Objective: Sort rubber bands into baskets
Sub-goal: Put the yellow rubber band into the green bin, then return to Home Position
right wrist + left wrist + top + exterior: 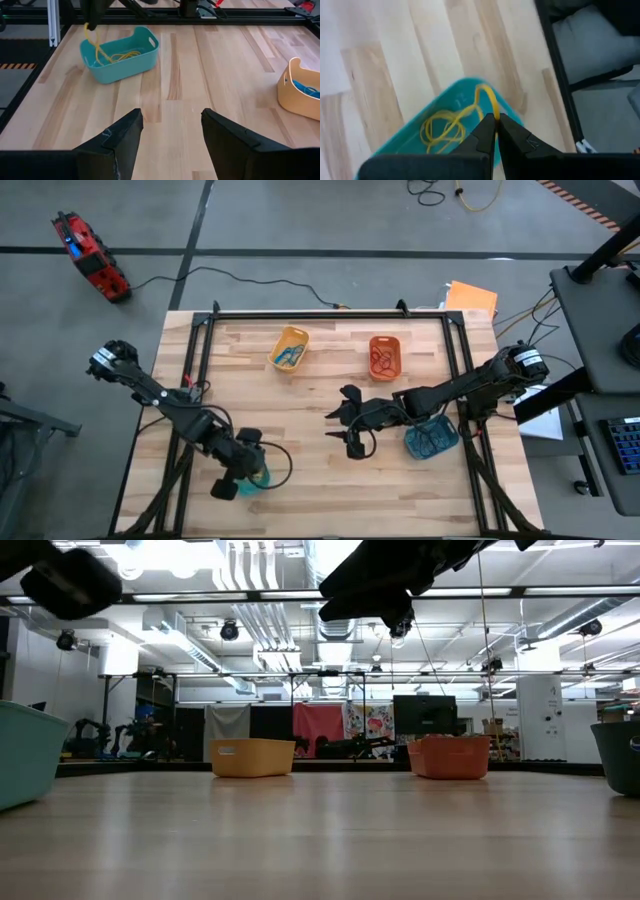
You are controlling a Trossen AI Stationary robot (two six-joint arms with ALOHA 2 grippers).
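Over the wooden table (320, 380), left claw (496, 120) seemingly pinches a yellow rubber band (490, 100).

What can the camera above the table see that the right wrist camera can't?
Only the high view shows the orange basket with red bands, the dark blue basket under the right arm, and a red tool on the floor. Only the right wrist view shows the yellow band pinched in the left gripper above the teal basket, and the right gripper open. Both show the teal basket and the yellow basket holding blue bands.
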